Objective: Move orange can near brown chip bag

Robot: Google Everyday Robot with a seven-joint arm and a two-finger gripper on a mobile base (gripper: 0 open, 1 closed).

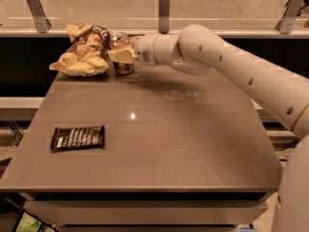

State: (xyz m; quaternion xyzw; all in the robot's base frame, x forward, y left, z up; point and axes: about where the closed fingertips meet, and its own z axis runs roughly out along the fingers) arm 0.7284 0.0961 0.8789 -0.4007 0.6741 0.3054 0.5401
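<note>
— Where has the can ended up?

— The small metal orange can (124, 69), silver top and all, stands upright on the grey-brown bench (159, 144) just to the right of the wrinkly brown chip bag (84, 52), the pale tan one with the dark brown end. Whether the two touch, I can't tell from here.

— And the end effector?

— The end effector (119, 56) is right of the bag as well, its pale fingers clamped around the can's middle. The white arm (231, 71) stretches away from the bag toward the right.

— How tight is it at the edges?

— The bag lies in the far left corner, close to the back edge, and its left tip seems to poke past the side edge. The can is close to that back edge too. To the right of the bag, beyond the can, only the arm hangs over the bench. In front of the bag there is a wide stretch of bare top.

— Anything on the front part?

— A flat black bar wrapper (77, 137) with white stripes, well in front of the bag and near the left edge.

— The tally?

— One can, one bag, one wrapper, one arm. Behind the bag, three metal posts (164, 6) stand along a glass rail.
</note>
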